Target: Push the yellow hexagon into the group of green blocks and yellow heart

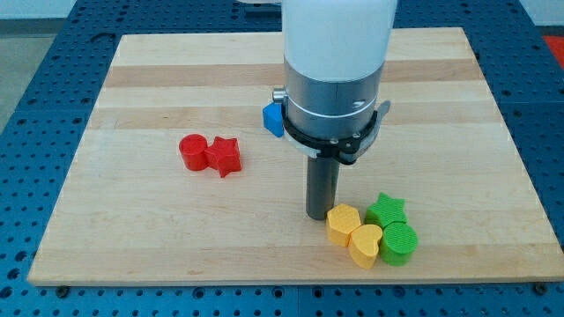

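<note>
The yellow hexagon [343, 224] lies near the view's bottom, right of centre. It touches the yellow heart [366, 244] at its lower right but not quite the green star [386, 211] at its right. A green round block [398, 243] sits right of the heart, below the star. My tip [320, 214] stands on the board just left of the yellow hexagon, touching or almost touching its upper left side.
A red round block [193, 151] and a red star [224, 157] sit together at the view's left of centre. A blue block [272, 118] is partly hidden behind the arm. The wooden board [132, 238] ends close below the yellow and green group.
</note>
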Robot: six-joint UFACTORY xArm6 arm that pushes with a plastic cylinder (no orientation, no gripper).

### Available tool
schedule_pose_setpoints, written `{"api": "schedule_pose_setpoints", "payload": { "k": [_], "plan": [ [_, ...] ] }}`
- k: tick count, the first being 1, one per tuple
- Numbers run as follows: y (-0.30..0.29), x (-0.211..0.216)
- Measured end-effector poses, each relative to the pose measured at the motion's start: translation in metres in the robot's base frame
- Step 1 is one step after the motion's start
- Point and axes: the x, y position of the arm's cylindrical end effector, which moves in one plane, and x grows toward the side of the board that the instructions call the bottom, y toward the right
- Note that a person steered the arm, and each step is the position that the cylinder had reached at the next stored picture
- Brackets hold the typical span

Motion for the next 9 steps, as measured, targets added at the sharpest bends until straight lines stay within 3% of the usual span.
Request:
{"api": "schedule_pose_setpoints", "payload": {
  "k": [3, 7, 9],
  "plan": [
    [0.025, 0.0],
    [0.012, -0.004],
    [0.007, -0.061]
  ]
}}
